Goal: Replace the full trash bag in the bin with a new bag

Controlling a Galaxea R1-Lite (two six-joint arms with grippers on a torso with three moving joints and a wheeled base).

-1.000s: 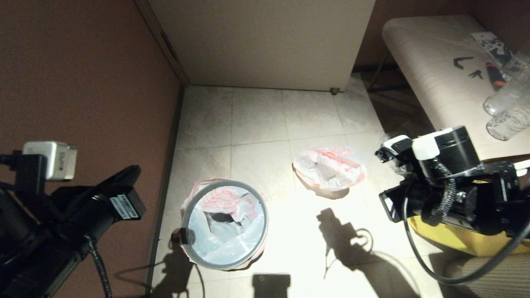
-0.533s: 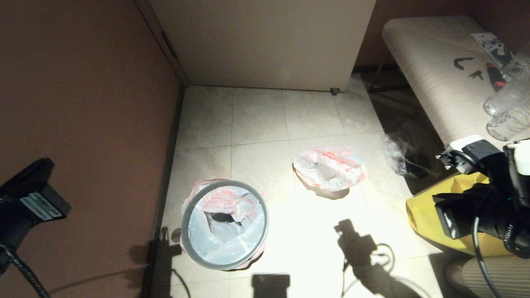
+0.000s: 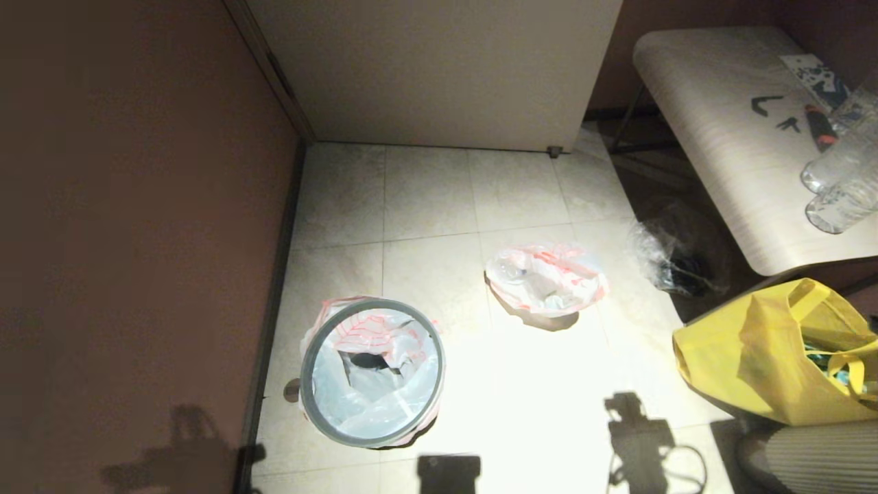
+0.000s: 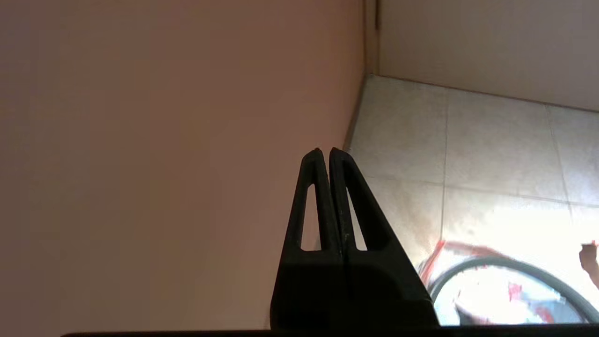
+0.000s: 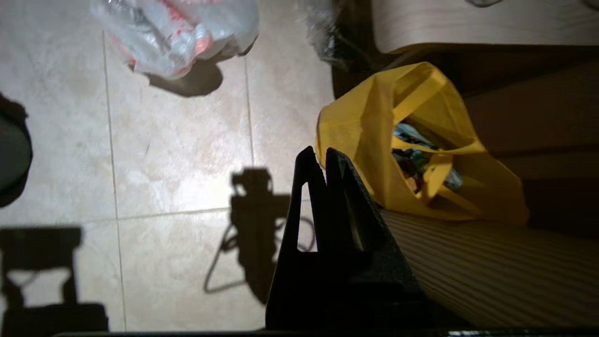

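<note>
The bin (image 3: 372, 372) serves as the reference landmark. It stands upright on the tiled floor (image 3: 425, 199), near the bottom edge of the head view and close to the reddish-brown wall (image 3: 137, 206) on the robot's left. A grey ring rim (image 3: 306, 357) sits on its mouth. The new bag (image 3: 363, 336) lines the inside of the bin; its red-printed edge folds outward over the rim, and a dark opening shows at the centre of the lining.

Neither arm appears in the head view. In the left wrist view, the left gripper (image 4: 326, 152) is in the air beside the wall, with the rim of the bin below it and apart from it. Its jaws are pressed together and hold nothing. In the right wrist view, the right gripper (image 5: 316, 152) is above the floor, to the right of the bin, just beside the yellow tote (image 3: 775, 363). Its jaws are pressed together and hold nothing.

The yellow tote stands open on the floor, well apart from the bin on the robot's right. The full trash bag (image 3: 547, 278) lies on the floor beyond the bin and to its right, apart from it. Farther right, crumpled clear plastic wrap (image 3: 662, 257) lies on the floor below the edge of the tabletop (image 3: 720, 123). Clear bottles (image 3: 840, 185) rest on the tabletop. A pale cabinet panel (image 3: 439, 68) closes the far side, beyond the bin.
</note>
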